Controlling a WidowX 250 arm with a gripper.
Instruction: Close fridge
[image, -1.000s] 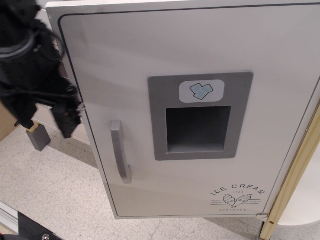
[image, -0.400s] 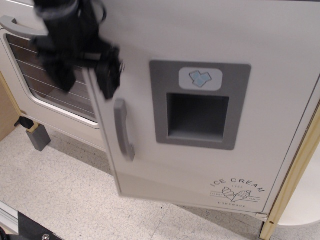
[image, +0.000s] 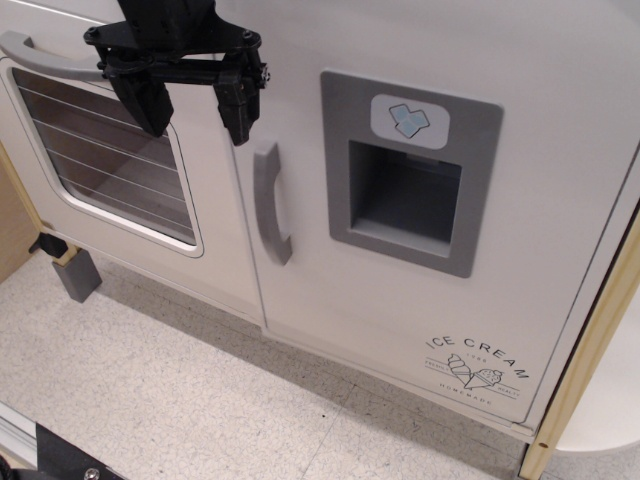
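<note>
Single cam view, mounted high and looking down at an angle onto the front of the toy kitchen unit, fairly close in. Frame takes in the fridge (image: 430, 230) door at centre-right, oven door (image: 110, 150) at left, speckled floor (image: 150, 390) along the bottom. Gripper (image: 195, 105) enters from top-left. No 2nd view to compare overlap.

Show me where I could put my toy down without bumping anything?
The speckled floor in front of the oven door and the fridge is bare and roomy. It gets tighter at the left by the small grey block, and up top, where the gripper hangs open beside the fridge's grey handle.
</note>
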